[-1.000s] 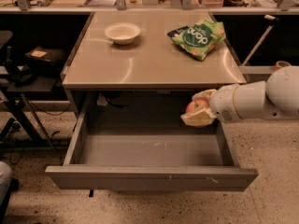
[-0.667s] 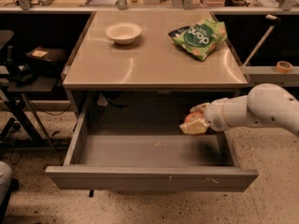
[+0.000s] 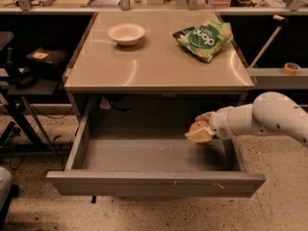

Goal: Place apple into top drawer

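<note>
The top drawer (image 3: 154, 183) is pulled wide open below the table, its grey floor bare. My gripper (image 3: 200, 130) reaches in from the right on a white arm and hangs over the drawer's right part, a little above the floor. It is shut on the small red-orange apple (image 3: 196, 126), which shows only partly between the pale fingers (image 3: 201, 135).
On the tabletop (image 3: 154, 66) stand a white bowl (image 3: 126, 33) at the back left and a green snack bag (image 3: 204, 37) at the back right. A dark stand with cables (image 3: 24, 81) is to the left. A tape roll (image 3: 291, 68) lies on a shelf at right.
My gripper with the apple has moved down and slightly forward into the open drawer. The drawer, bowl and bag have not moved.
</note>
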Available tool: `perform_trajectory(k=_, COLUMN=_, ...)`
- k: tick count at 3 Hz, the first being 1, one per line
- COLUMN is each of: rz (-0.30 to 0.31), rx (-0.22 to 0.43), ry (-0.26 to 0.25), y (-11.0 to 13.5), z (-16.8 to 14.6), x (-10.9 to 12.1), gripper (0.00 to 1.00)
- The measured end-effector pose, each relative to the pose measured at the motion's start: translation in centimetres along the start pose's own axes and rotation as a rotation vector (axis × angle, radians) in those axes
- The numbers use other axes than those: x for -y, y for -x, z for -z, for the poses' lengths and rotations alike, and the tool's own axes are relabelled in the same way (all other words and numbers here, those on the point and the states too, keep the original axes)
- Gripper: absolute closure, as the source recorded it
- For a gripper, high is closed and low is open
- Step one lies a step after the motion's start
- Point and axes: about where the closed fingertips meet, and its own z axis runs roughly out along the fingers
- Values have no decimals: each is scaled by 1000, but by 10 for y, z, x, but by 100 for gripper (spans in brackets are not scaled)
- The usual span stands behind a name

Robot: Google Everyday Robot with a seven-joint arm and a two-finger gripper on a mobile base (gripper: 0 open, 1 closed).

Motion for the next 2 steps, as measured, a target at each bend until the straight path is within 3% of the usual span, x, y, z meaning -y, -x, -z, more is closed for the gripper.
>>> perform_trajectory(k=1, rz=-19, rx=19, ry=73, y=-10, z=-21, x=-21, gripper=100)
perform_trajectory(k=2, rz=-43, rx=62, ry=181, y=-15, z=-51, x=-47, gripper=100)
